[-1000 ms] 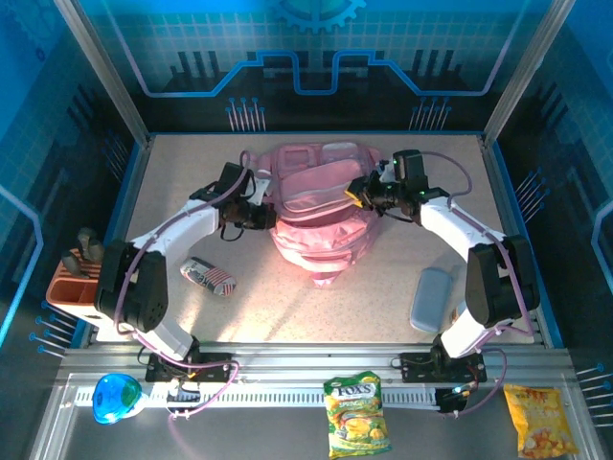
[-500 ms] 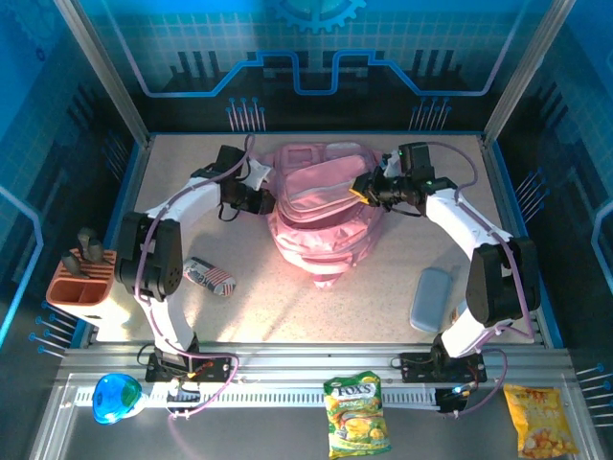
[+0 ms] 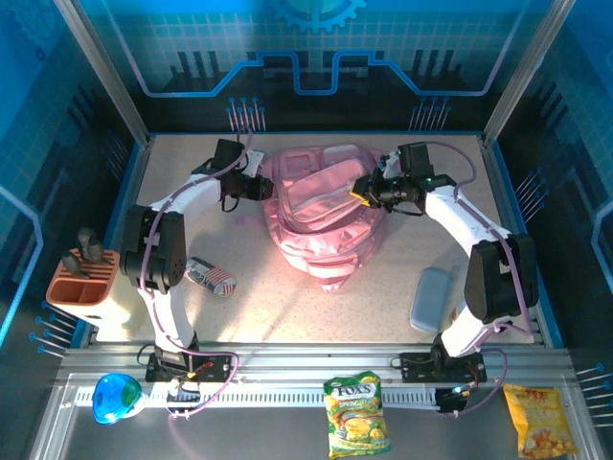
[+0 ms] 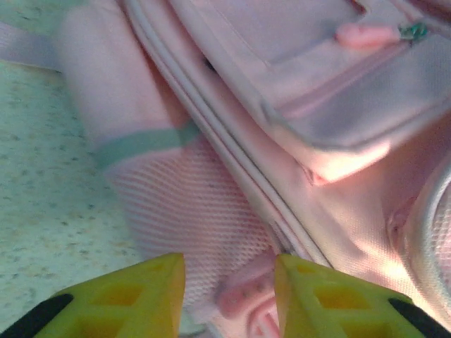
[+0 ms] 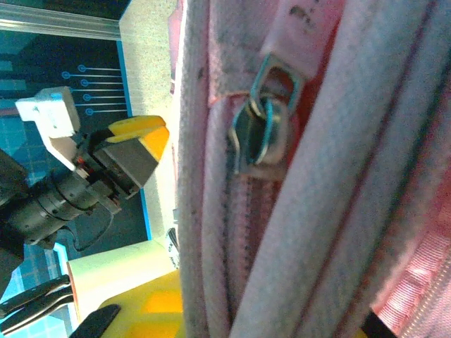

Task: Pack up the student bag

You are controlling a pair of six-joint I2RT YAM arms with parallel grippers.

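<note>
The speckled beige tabletop [image 3: 192, 326] was edged by a blue rim [image 3: 128, 196] and stood inside a cell of aluminium posts [image 3: 101, 72]. Behind it rose a dark blue back wall [image 3: 383, 48] printed with a lighter circuit pattern and a gear emblem [image 3: 316, 10]. Similar blue side panels [image 3: 38, 144] flanked it. A grey metal shelf [image 3: 278, 431] ran along the near edge. Bright light fell from above, warmest at the table's middle.

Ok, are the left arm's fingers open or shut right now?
Open. The left fingers stand apart over the student bag, with a pink zipper pull in the gap between them.
</note>
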